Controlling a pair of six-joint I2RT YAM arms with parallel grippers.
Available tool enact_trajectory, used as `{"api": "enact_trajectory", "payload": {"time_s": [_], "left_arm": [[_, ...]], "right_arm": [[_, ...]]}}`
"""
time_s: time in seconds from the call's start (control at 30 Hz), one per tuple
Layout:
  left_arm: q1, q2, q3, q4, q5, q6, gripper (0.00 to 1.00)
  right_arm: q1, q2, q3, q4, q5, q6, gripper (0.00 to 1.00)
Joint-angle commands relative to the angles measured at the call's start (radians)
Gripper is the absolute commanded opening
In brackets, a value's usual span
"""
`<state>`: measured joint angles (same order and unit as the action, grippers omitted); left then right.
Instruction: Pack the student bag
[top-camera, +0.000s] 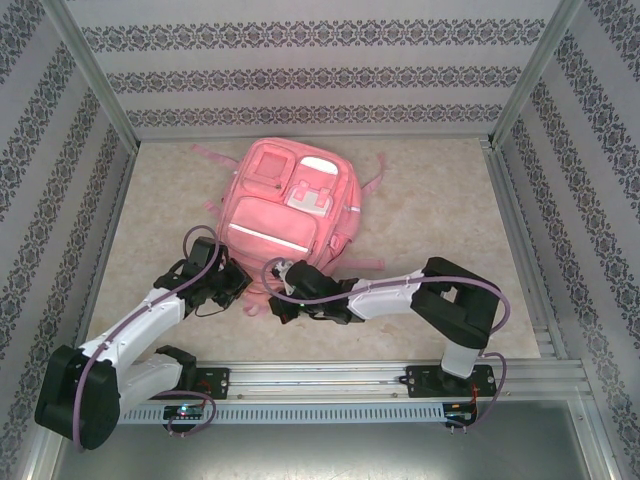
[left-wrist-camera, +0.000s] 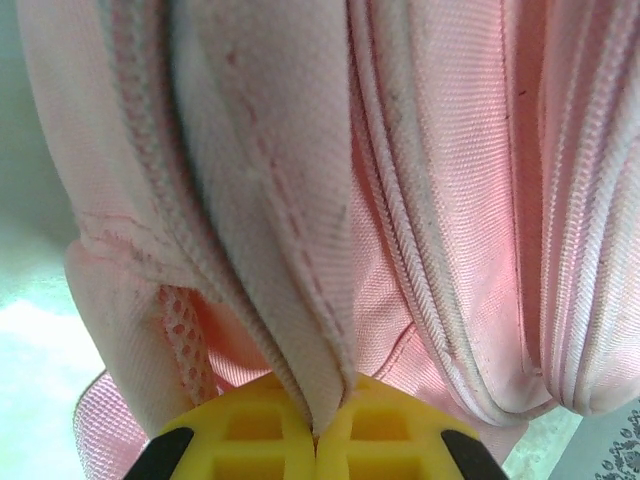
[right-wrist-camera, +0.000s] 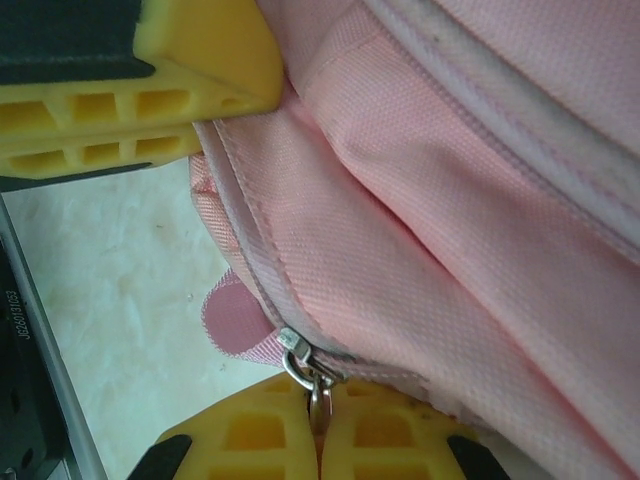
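The student bag (top-camera: 290, 205), a large pink backpack with a white stripe, lies flat on the table with its top end towards the arms. My left gripper (top-camera: 240, 290) is at the bag's near left corner. In the left wrist view its yellow fingers (left-wrist-camera: 318, 425) are shut on a fold of the bag's fabric (left-wrist-camera: 290, 250) beside a zip seam. My right gripper (top-camera: 278, 300) sits just to its right. Its jaws (right-wrist-camera: 320, 430) are shut on the metal zipper pull (right-wrist-camera: 318, 390) at the bag's edge (right-wrist-camera: 450, 230). The left gripper's yellow fingers (right-wrist-camera: 160, 90) show close by at the upper left.
Patterned walls and aluminium posts (top-camera: 90, 80) enclose the table on three sides. A metal rail (top-camera: 330, 380) carrying both arm bases runs along the near edge. Bare beige tabletop (top-camera: 440, 200) lies right of the bag, and pink straps (top-camera: 215, 160) trail out to the left.
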<state>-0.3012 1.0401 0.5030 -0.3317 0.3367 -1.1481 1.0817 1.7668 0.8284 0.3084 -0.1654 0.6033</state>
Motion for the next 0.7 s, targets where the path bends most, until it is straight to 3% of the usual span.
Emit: {"api": "enact_trajectory", "payload": {"time_s": [0.0,0.3,0.67], "left_arm": [[0.046,-0.018,-0.009,0.023,-0.078,0.046,0.00],[0.049,0.004,0.002,0.042,-0.065,0.069,0.00],[0.048,-0.025,0.024,0.004,-0.083,0.112,0.00]], "right_arm": [[-0.016,-0.043,-0.066,-0.129,0.040,-0.024,0.00],[-0.017,-0.130,-0.065,-0.208,0.009,-0.055,0.00],[-0.043,-0.102,0.094,-0.514,-0.078,-0.057,0.00]]}}
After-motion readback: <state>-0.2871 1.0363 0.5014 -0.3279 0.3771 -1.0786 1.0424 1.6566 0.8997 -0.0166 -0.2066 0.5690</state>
